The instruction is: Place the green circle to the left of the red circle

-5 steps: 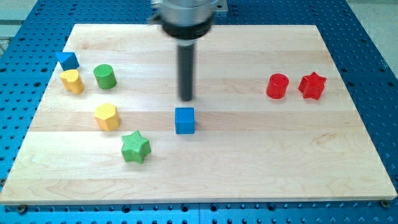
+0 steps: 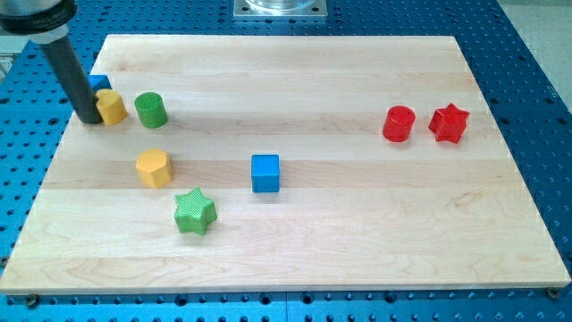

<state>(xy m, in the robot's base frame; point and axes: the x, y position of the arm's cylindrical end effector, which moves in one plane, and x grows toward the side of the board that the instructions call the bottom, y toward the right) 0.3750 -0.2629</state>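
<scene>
The green circle (image 2: 151, 109) stands near the view's upper left of the wooden board. The red circle (image 2: 399, 123) stands far off at the view's right, with a red star (image 2: 449, 123) just right of it. My tip (image 2: 89, 119) rests at the board's left edge, touching the left side of a small yellow block (image 2: 112, 106). That yellow block lies between my tip and the green circle. A blue block (image 2: 100, 82) is partly hidden behind the rod.
A yellow hexagon-like block (image 2: 154, 167) sits below the green circle. A green star (image 2: 194, 212) lies lower still. A blue cube (image 2: 265, 173) sits near the board's middle. The board (image 2: 357, 250) lies on a blue perforated table.
The rod has swept from the board's middle, above the blue cube, to the left edge beside the yellow block. The yellow block has shifted slightly right. Other blocks have not moved.
</scene>
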